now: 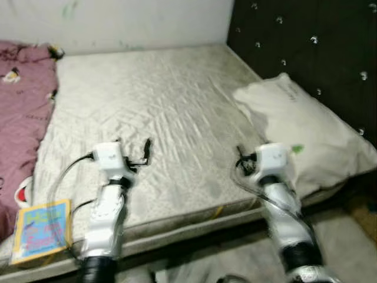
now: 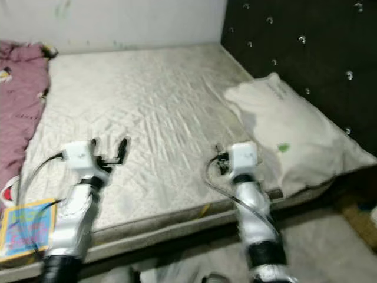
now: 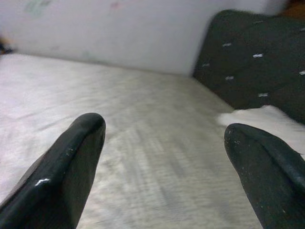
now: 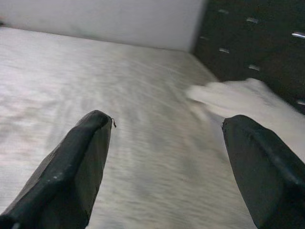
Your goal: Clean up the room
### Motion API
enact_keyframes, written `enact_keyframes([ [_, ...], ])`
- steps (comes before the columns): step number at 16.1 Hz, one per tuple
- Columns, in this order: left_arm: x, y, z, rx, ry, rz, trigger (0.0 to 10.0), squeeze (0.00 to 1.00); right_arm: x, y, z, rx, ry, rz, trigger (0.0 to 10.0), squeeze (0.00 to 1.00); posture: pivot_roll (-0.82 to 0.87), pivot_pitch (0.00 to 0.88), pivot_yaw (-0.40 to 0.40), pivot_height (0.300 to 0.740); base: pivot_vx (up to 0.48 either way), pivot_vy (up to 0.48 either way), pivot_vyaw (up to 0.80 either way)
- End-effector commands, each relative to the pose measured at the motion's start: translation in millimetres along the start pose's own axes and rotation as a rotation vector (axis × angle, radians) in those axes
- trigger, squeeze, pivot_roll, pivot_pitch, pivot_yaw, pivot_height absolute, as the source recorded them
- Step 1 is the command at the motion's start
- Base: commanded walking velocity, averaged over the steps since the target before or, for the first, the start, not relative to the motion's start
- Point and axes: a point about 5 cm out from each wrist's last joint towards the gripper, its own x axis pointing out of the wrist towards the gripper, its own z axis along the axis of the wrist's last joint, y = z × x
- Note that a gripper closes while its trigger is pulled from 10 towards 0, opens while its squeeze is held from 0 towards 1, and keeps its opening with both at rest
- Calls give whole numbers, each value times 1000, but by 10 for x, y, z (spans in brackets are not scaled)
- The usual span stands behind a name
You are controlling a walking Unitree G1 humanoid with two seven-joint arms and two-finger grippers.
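Fingers of left gripper (image 3: 162, 162) spread wide w/ nothing between; right gripper (image 4: 164, 162) likewise parted, empty. Both hover high over the wrinkled off-white fitted bedsheet (image 1: 159, 112), near the bed's front edge, approx level w/ each other.

Outward: crumpled white pillow (image 1: 300, 132) lies askew by the dark tufted headboard (image 1: 312, 41), just beside the right arm. Colourful blue-and-yellow picture book (image 1: 41, 231) sits at the mattress's near left corner; bunched pink patterned blanket (image 1: 23, 118) along the left side.

Judging by this, tidying is barely begun: book, blanket, pillow all left to sort.

Head views show book & blanket; wrist views give sheet, wall, headboard, pillow edge.
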Motion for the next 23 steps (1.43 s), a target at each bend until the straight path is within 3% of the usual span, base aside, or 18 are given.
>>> enact_keyframes([
  [1,19,-55,17,-4,-7,-15,10000,0,0,-95,31,-17,-12,-19,10000,0,39,0,-12,740,0,480,0],
  [23,39,-88,9,-6,-14,-11,10000,0,4,-120,22,-42,-2,8,10000,0,30,0,-25,740,0,480,74],
])
